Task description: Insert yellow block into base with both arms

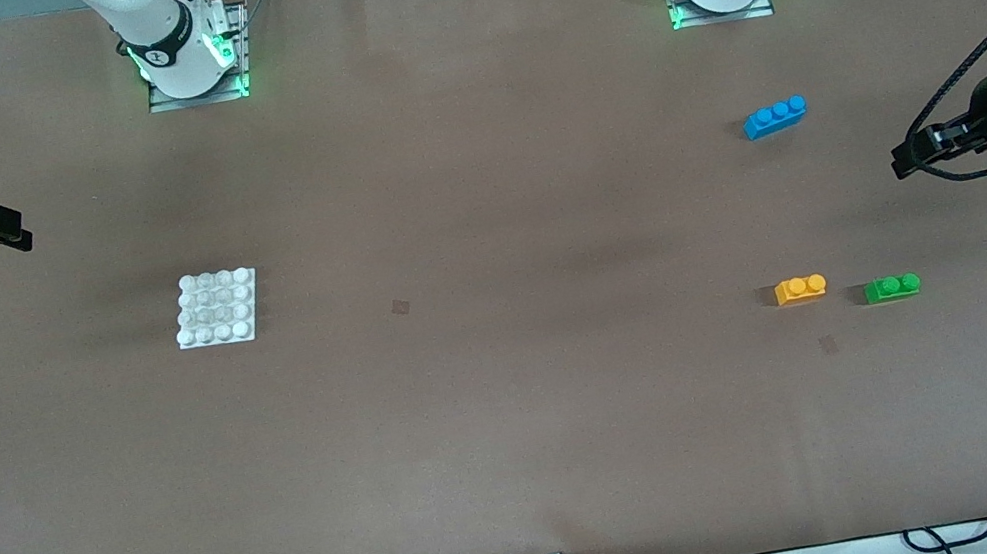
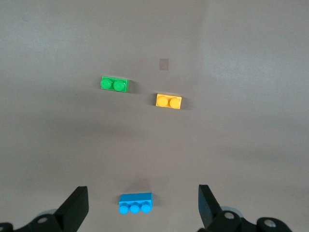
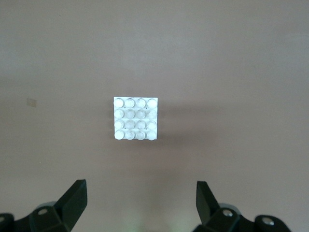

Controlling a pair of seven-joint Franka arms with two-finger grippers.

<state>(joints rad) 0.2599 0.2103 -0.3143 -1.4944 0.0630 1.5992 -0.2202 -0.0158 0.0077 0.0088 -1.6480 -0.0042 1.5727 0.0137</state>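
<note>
- the yellow block (image 1: 800, 289) lies flat on the brown worktop (image 1: 521, 434) toward the left arm's end, its 2 studs up, nothing touching it.
- just beside it, closer to that end of the worktop, sits a green brick (image 1: 892, 287) with 2 studs; the 2 are apart, with a small gap between them.
- a blue brick (image 1: 775, 116) with 3 studs lies farther from the front camera than the yellow block, well apart from it.
- the base (image 1: 217, 307) rests flat toward the right arm's end, its 4x4 studs up, well apart from all 3 bricks.
- the left hand (image 1: 902, 165) hangs in the air at the left arm's end of the worktop, wrist turned so the fingers (image 2: 75, 208) point almost straight down at the surface; the fingers are spread wide and hold nothing, and its wrist view frames the 3 bricks between them.
- the right hand (image 1: 18, 231) hangs over the right arm's end, also pointing almost straight down; its fingers (image 3: 72, 200) are spread wide and empty, with the base centred in its wrist view.
- both arms are bent out over the ends of the worktop, neither touching any object.
</note>
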